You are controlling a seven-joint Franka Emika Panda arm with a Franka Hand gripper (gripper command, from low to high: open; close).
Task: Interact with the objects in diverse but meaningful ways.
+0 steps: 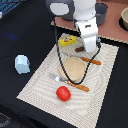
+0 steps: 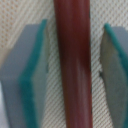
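In the wrist view a dark brown sausage-like stick (image 2: 74, 65) lies on the woven mat, running lengthwise between my two teal-edged fingers (image 2: 27, 75). My gripper (image 2: 71, 70) is open around it, with a narrow strip of mat showing on each side. In the exterior view the gripper (image 1: 89, 49) is low over the mat's far part, next to the yellow block (image 1: 67, 41), and only an end of the stick (image 1: 79, 49) shows. The red tomato-like ball (image 1: 63, 93) sits near the mat's front. The pale blue carton (image 1: 22, 64) stands off the mat at the exterior view's left.
A tan round plate (image 1: 75, 70) lies mid-mat, with an orange-handled fork (image 1: 57, 78) in front of it and a knife (image 1: 91, 61) behind. A grey pot (image 1: 102, 12) and a bowl (image 1: 124, 19) stand on the far board. A black cable hangs over the plate.
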